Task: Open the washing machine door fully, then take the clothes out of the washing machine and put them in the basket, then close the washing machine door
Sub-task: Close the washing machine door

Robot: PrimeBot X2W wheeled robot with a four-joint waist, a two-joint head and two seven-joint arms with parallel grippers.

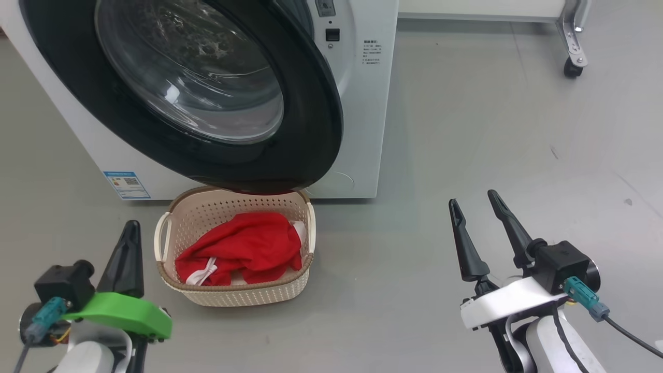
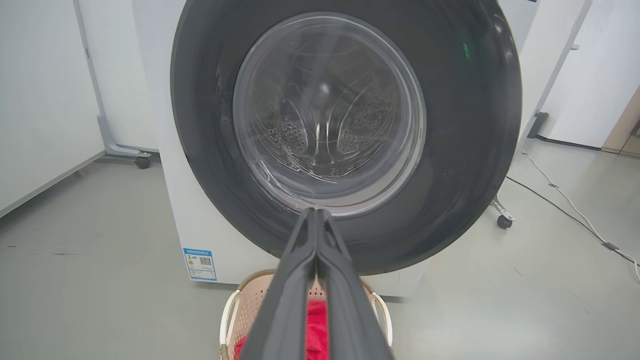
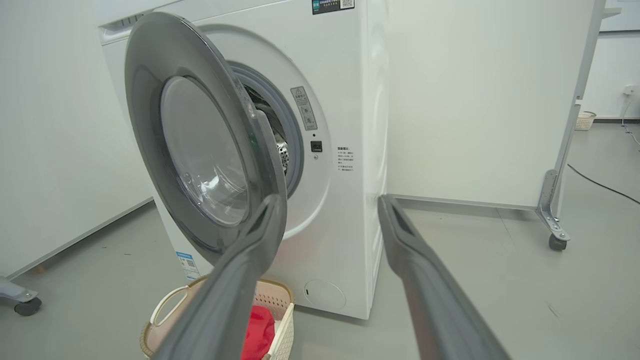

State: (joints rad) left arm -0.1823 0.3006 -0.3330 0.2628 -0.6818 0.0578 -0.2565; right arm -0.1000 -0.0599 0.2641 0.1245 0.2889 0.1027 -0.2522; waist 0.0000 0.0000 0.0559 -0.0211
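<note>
Two grippers sit nearest: the left gripper (image 1: 130, 230) pinched closed and empty, the right gripper (image 1: 473, 199) spread wide, holding nothing. Just beyond, the basket (image 1: 243, 299) holds the clothes (image 1: 248, 243), its far rim under the washing machine door (image 1: 313, 103), which stands partly swung out from the washing machine (image 1: 365, 103). Closing looks next: push the door's free right edge steadily until it latches, staying above the basket.

Bright red clothes (image 1: 243, 246) with white trim, cream perforated basket (image 1: 238, 295) with brown rim, glossy black-rimmed washing machine door (image 1: 316, 124), white washing machine (image 1: 368, 103).
</note>
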